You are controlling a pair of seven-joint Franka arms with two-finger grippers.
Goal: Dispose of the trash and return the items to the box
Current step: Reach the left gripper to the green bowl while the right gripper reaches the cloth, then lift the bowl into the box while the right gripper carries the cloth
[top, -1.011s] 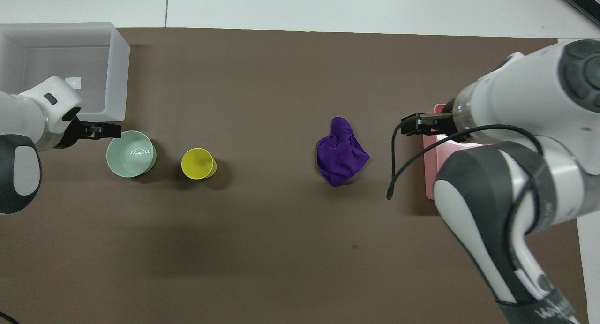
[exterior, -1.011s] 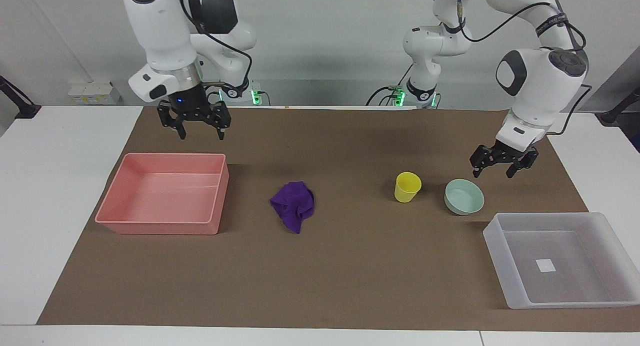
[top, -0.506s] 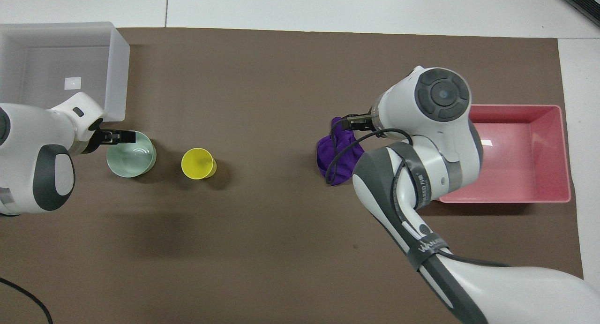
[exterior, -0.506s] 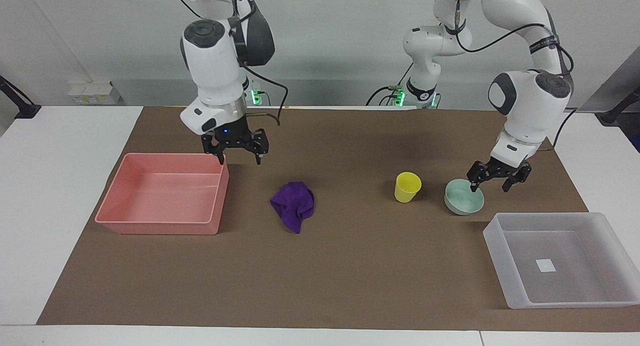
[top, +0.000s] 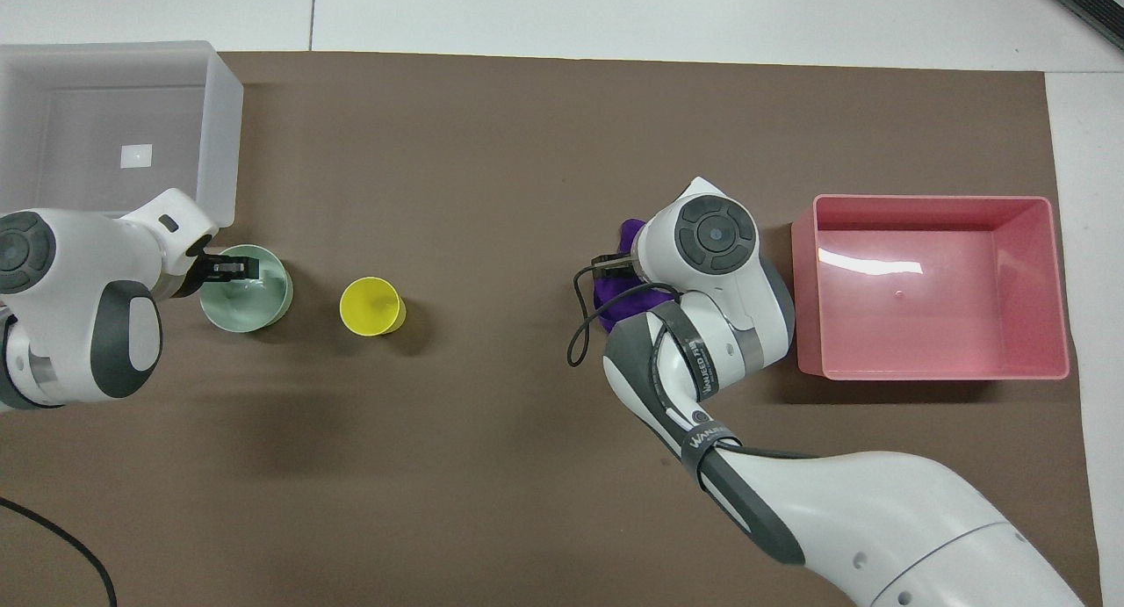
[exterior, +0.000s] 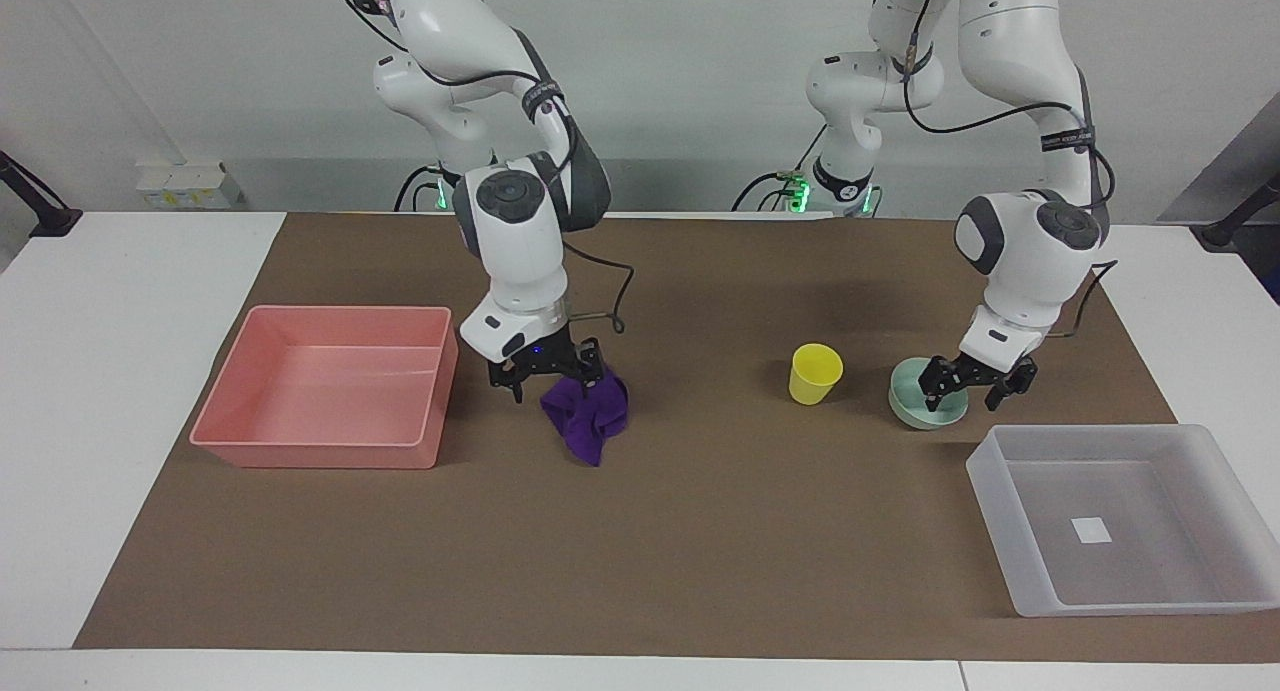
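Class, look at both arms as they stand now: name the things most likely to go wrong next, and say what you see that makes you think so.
1. The left claw straddles only the rim of the mint bowl; a thin rim pinch may slip or tip it.
2. The yellow cup stands close beside the bowl, so a swing could knock it.
3. The right claw sits at one edge of the purple cloth, which may unfold and trail on the way to the pink tray.

Facing view looks high across at the robots — overhead looks steeply down; both share the mat (exterior: 700, 531).
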